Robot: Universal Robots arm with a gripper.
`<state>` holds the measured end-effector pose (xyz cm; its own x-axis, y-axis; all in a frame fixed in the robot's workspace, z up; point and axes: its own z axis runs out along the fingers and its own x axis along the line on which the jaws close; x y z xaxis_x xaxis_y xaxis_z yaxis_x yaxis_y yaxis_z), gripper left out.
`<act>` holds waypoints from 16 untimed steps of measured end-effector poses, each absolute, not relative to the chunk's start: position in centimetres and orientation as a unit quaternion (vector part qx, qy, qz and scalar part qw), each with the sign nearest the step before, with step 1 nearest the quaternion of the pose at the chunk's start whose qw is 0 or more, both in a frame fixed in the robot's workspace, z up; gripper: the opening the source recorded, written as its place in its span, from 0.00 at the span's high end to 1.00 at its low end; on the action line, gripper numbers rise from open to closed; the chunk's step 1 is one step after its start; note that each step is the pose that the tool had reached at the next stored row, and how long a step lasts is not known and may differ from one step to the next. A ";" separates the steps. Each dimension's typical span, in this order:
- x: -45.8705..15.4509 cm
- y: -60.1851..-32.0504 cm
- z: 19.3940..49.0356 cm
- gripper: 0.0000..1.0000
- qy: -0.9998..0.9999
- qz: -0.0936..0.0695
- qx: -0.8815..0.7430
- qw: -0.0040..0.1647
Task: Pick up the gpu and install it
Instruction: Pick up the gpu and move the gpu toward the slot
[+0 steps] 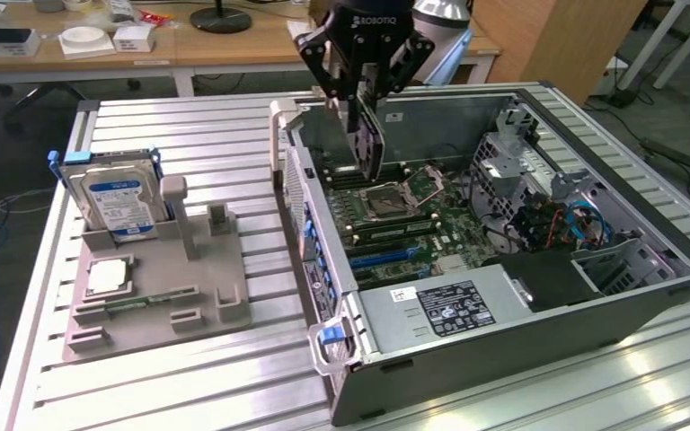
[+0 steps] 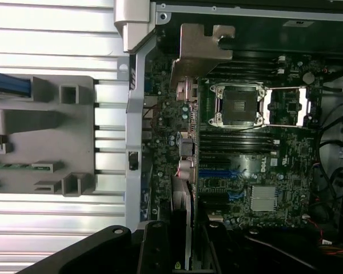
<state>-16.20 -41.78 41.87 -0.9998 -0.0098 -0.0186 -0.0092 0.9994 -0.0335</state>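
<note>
Gripper [image 1: 365, 94] closed partway on the gpu [image 1: 368, 144]; jaws pinch the card's upper long edge; card hangs on edge, long side roughly level, above the open computer case [image 1: 501, 359], over the motherboard [image 1: 441, 215] near the CPU socket [image 1: 393, 197]; not seated in any slot. Wrist view: card seen edge-on as 1 thin pale strip over the board. Hard drive [image 1: 115, 202] stands in the grey fixture [image 1: 219, 269], well apart from the card.

Judgement: card likely light, stiff and thin; fragile at its contact edge and surface components; smooth faces may slip or pivot under a narrow pinch; best taken on bare board margin opposite the connector, 2 faces clamped, centred.
</note>
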 end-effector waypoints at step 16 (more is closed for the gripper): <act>-13.7 -41.8 41.9 0.73 1.000 -0.017 -0.005 0.009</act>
